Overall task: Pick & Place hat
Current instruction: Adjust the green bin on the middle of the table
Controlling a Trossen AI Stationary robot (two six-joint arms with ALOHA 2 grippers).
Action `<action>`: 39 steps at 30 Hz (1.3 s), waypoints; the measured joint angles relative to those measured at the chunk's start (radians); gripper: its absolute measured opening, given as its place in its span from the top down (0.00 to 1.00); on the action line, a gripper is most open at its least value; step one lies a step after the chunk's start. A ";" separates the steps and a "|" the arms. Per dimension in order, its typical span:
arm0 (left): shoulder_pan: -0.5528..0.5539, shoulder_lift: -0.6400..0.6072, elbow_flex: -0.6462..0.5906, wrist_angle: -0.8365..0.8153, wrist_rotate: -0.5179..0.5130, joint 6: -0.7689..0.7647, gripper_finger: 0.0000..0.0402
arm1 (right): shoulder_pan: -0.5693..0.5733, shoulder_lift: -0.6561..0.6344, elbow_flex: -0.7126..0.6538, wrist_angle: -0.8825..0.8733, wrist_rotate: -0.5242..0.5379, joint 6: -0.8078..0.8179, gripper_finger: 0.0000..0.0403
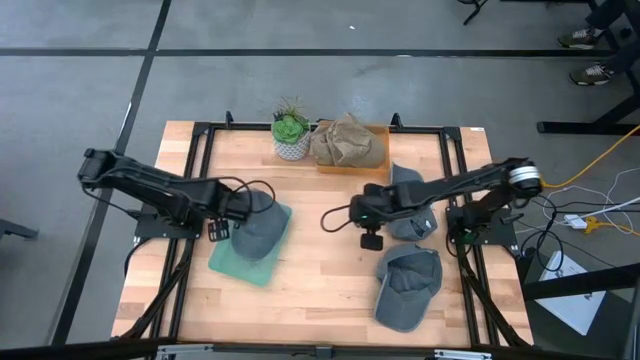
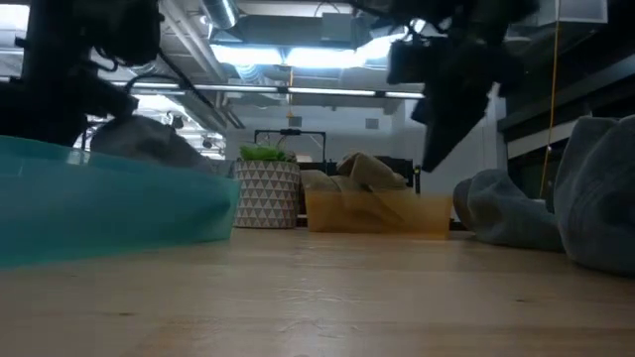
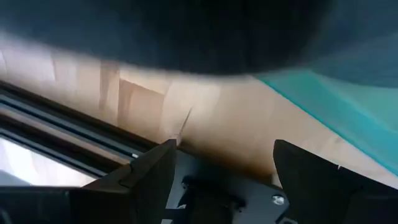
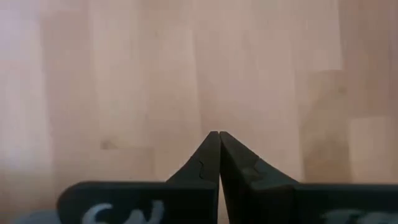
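Grey cloth is seen in three places on the wooden table (image 1: 320, 290) in the high view. One grey hat (image 1: 258, 226) is laid on a teal tray (image 1: 240, 262) at centre left of the frame, with the left gripper (image 1: 222, 229) set just beside its left edge; the fingers (image 3: 149, 177) are shown spread apart in the left wrist view, with nothing pinched between them. A second grey hat (image 1: 408, 284) is placed at lower right of the frame, directly on the wood. A third grey hat (image 1: 408, 200) is partly covered by the right arm at centre right. The right gripper (image 1: 371, 240) is held over bare wood near the middle of the frame, between the tray and the two right-hand hats, apart from each; its fingers (image 4: 208, 158) are pressed together and empty in the right wrist view. At upper centre, a small potted plant (image 1: 291, 135) is stood just beside an orange tray (image 1: 378, 160) in which a tan hat (image 1: 345, 140) is piled.
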 joint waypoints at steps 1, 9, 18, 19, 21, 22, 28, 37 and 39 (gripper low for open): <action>0.000 0.010 -0.010 0.008 -0.004 0.000 0.35 | 0.000 -0.032 -0.041 0.043 -0.009 0.017 0.99; 0.001 0.086 -0.037 0.141 -0.013 0.014 0.35 | 0.001 -0.238 -0.306 0.333 -0.010 0.163 0.99; 0.003 0.164 -0.038 0.537 0.038 0.121 0.35 | 0.001 -0.293 -0.367 0.408 -0.009 0.186 0.99; 0.006 0.173 -0.038 0.588 0.038 0.130 0.35 | 0.001 -0.293 -0.367 0.410 -0.009 0.185 0.99; 0.015 0.187 -0.038 0.690 0.037 0.148 0.35 | 0.001 -0.293 -0.367 0.418 -0.010 0.172 0.98; 0.020 0.194 -0.038 0.741 0.037 0.159 0.35 | 0.001 -0.293 -0.367 0.421 -0.009 0.162 0.98; 0.051 0.268 -0.038 1.028 0.035 0.204 0.35 | 0.001 -0.293 -0.367 0.456 -0.007 0.116 0.96; 0.100 0.372 -0.038 1.244 0.033 0.236 0.35 | 0.001 -0.293 -0.367 0.461 -0.007 0.115 0.99; 0.110 0.371 -0.038 1.246 0.028 0.229 0.35 | 0.001 -0.293 -0.367 0.460 -0.007 0.112 0.98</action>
